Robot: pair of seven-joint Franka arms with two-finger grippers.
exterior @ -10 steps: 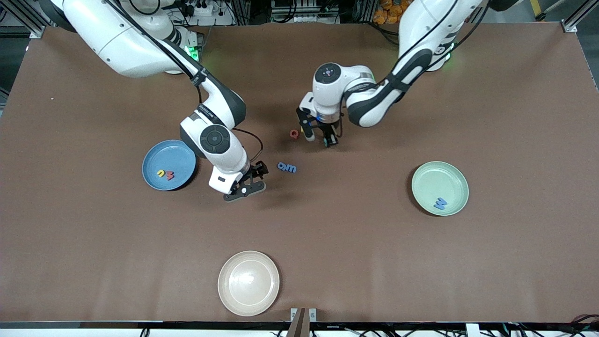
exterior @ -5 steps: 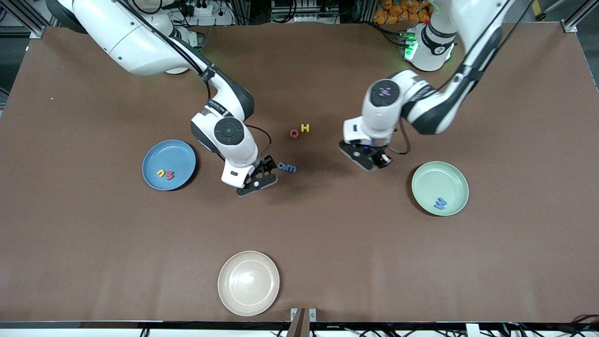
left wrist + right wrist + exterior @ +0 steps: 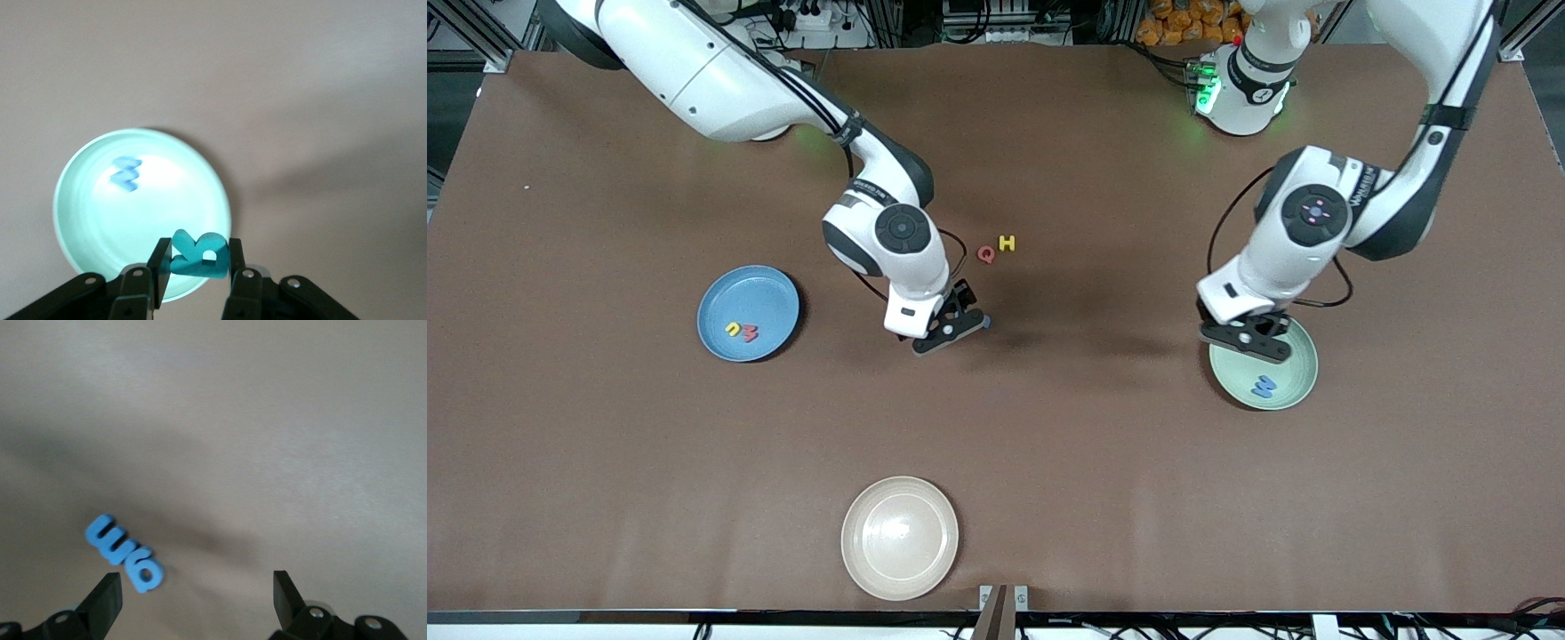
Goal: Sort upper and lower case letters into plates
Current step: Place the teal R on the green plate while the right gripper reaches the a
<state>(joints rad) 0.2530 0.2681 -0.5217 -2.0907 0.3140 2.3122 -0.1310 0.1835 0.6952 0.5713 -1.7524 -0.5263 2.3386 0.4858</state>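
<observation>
My left gripper [image 3: 1245,336] hangs over the rim of the pale mint green plate [image 3: 1296,372], shut on a teal letter [image 3: 200,255]. That plate [image 3: 87,220] holds one blue letter [image 3: 125,172]. My right gripper [image 3: 947,327] is open over a pair of blue letters [image 3: 125,553] near the table's middle; in the right wrist view they lie beside one finger [image 3: 107,593]. A red letter [image 3: 985,254] and a yellow letter [image 3: 1007,243] lie farther from the front camera. The blue plate [image 3: 758,292] holds a yellow letter [image 3: 733,330] and a red letter [image 3: 750,333].
A cream-white plate [image 3: 899,537] stands near the table's front edge. The brown table [image 3: 605,462] has open room between the plates and along both ends.
My left arm swung from the middle letters to over the mint plate, carrying the teal letter. My right gripper moved from beside the blue letters to over them.
</observation>
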